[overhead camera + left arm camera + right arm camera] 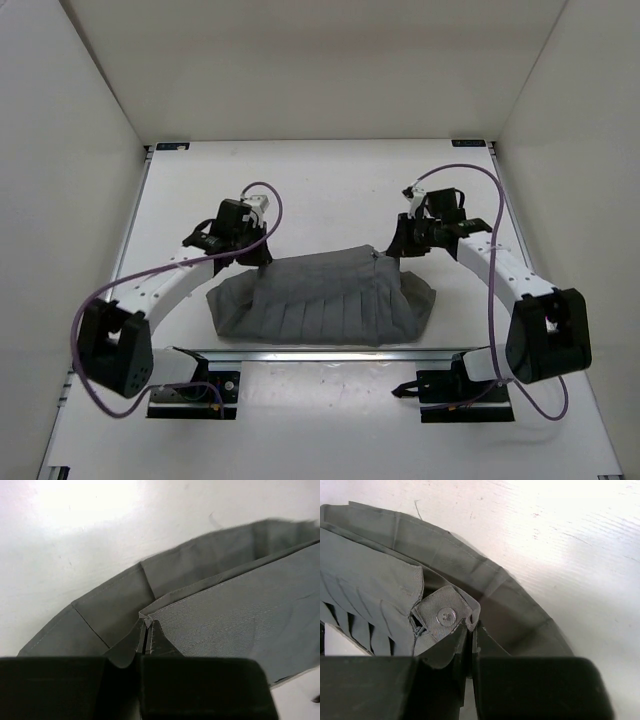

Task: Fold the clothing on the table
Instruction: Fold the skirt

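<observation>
**Top view.** Noting the garment [320, 300] lying wrinkled on the near half of the surface [330, 190], long axis running left to right. Seeing the left fingers [258, 252] meeting its far left corner and the right fingers [396, 246] meeting its far right corner. Finding the bulk of the cloth lying nearward of both sets of tips, with neither side sitting closer to its corner than the other.

**Left wrist.** Seeing the left fingers [153, 636] pressed together and pinching the corner of a folded upper layer of the garment [240, 615]. Noting that layer spreading away to the right of the tips. Noting a lower layer curving out beyond it onto the white surface [75, 530].

**Right wrist.** Seeing the right fingers [481, 639] pressed together and pinching the waistband corner of the garment [370, 580], just beside a button [446, 614]. Noting the pleats trailing off to the left and the band curving away over the surface [570, 540].

**Judgement.** Reckoning the fold as turning on the long axis, with both far corners being carried toward the near edge. Expecting to need both pinches travelling level and together, or else risking a skewed crease along the long axis.
</observation>
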